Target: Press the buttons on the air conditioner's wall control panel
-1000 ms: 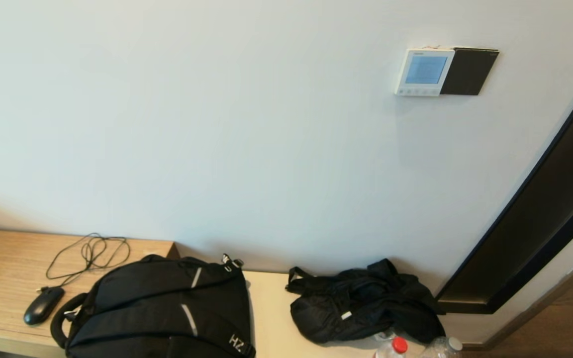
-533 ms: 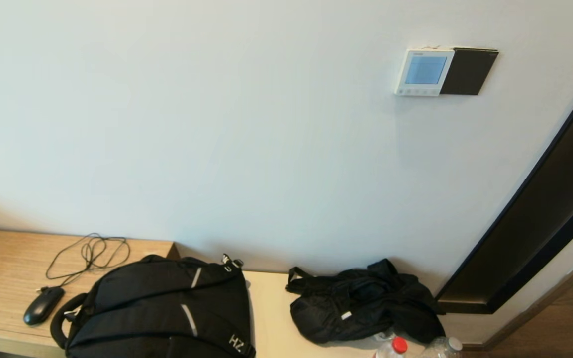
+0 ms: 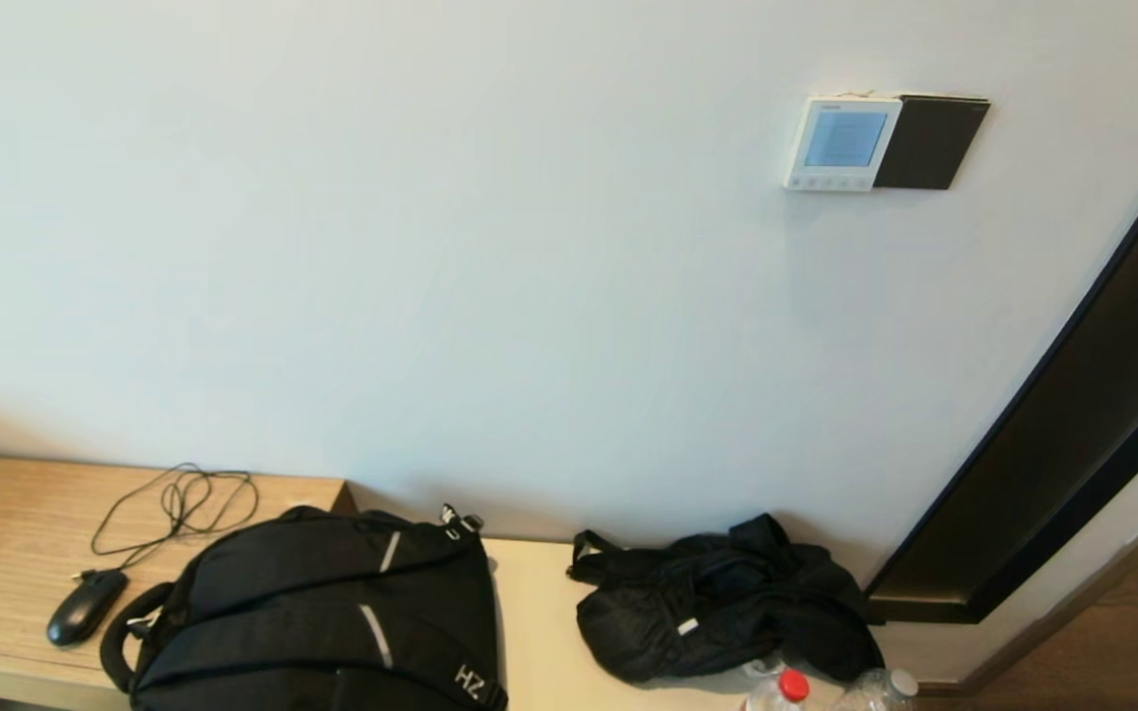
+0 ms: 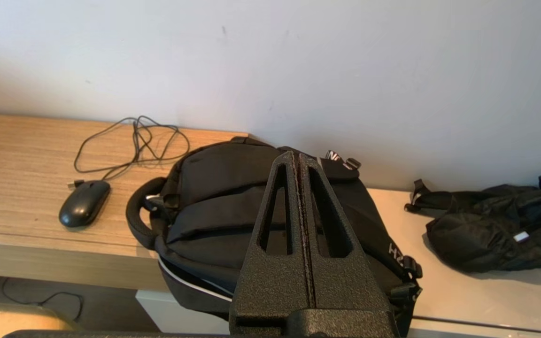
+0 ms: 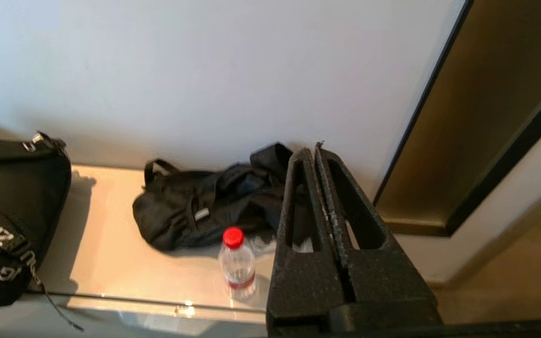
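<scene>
The white wall control panel (image 3: 842, 142) with a lit blue-grey screen and a row of small buttons along its lower edge hangs high on the wall at the right, next to a black plate (image 3: 933, 142). Neither arm shows in the head view. My left gripper (image 4: 297, 159) is shut and empty, low over the black backpack (image 4: 233, 211). My right gripper (image 5: 312, 152) is shut and empty, low in front of the crumpled black bag (image 5: 204, 206), far below the panel.
On the bench (image 3: 6, 513) lie a black mouse (image 3: 85, 605) with its cable, the backpack (image 3: 322, 612) and the black bag (image 3: 727, 602). A red-capped bottle (image 3: 778, 691) and a second bottle (image 3: 875, 689) stand at the front. A dark door frame (image 3: 1073, 434) runs along the right.
A dark arm part seen at the lower right edge of the head view one second ago has dropped out of sight. Nothing else has moved.
</scene>
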Controlling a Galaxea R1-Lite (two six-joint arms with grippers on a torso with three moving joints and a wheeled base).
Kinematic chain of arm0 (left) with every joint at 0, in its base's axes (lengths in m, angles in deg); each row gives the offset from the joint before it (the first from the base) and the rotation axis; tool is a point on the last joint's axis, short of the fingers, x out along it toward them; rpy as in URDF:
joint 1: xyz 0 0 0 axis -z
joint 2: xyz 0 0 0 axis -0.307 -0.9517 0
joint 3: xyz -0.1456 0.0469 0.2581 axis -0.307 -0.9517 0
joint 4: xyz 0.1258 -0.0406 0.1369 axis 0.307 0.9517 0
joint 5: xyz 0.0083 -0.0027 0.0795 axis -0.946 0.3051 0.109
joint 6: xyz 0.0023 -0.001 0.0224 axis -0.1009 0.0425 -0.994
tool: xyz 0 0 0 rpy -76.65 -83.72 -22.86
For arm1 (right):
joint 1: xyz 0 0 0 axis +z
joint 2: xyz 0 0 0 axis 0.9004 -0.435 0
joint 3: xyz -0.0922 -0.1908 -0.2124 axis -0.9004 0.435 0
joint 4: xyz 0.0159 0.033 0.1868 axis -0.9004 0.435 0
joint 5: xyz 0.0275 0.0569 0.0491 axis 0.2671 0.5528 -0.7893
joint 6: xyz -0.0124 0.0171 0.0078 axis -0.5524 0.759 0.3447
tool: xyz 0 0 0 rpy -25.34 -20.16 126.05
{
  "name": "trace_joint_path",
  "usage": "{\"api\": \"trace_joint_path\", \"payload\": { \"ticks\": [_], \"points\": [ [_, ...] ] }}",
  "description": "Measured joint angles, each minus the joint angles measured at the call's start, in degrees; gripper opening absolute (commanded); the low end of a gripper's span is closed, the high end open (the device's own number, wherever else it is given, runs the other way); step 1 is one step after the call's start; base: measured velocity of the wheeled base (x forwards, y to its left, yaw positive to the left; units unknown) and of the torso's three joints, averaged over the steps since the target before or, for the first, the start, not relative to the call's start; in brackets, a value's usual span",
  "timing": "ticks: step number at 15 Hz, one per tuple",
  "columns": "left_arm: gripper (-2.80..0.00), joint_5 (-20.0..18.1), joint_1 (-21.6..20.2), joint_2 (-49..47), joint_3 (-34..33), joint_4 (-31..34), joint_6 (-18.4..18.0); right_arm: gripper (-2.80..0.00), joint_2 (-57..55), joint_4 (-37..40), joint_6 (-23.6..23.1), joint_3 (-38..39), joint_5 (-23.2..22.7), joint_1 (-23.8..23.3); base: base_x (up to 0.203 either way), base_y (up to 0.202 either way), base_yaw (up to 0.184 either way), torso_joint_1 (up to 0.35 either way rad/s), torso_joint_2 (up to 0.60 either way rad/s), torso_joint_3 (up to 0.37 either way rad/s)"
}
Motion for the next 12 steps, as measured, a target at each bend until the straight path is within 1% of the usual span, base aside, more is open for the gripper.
{"api": "trace_joint_path", "payload": {
  "ticks": [3, 6, 12],
  "points": [
    [-2.80, 0.00, 0.00, 0.02, 0.00, 0.00, -0.01, -2.80, 2.17, 0.13, 0.23, 0.02, -0.20, 0.11, 0.000, 0.000, 0.000, 0.000, 0.00, 0.000],
    [-2.80, 0.00, 0.00, 0.02, 0.00, 0.00, 0.02, -2.80, 2.77, 0.13, 2.29, 0.05, 0.13, 0.11, 0.000, 0.000, 0.000, 0.000, 0.00, 0.000],
    [-2.80, -0.01, 0.01, 0.00, 0.00, 0.00, -0.01, -2.80, 2.93, 0.09, 2.46, 0.05, 0.13, 0.11, 0.000, 0.000, 0.000, 0.000, 0.00, 0.000]
  ]
}}
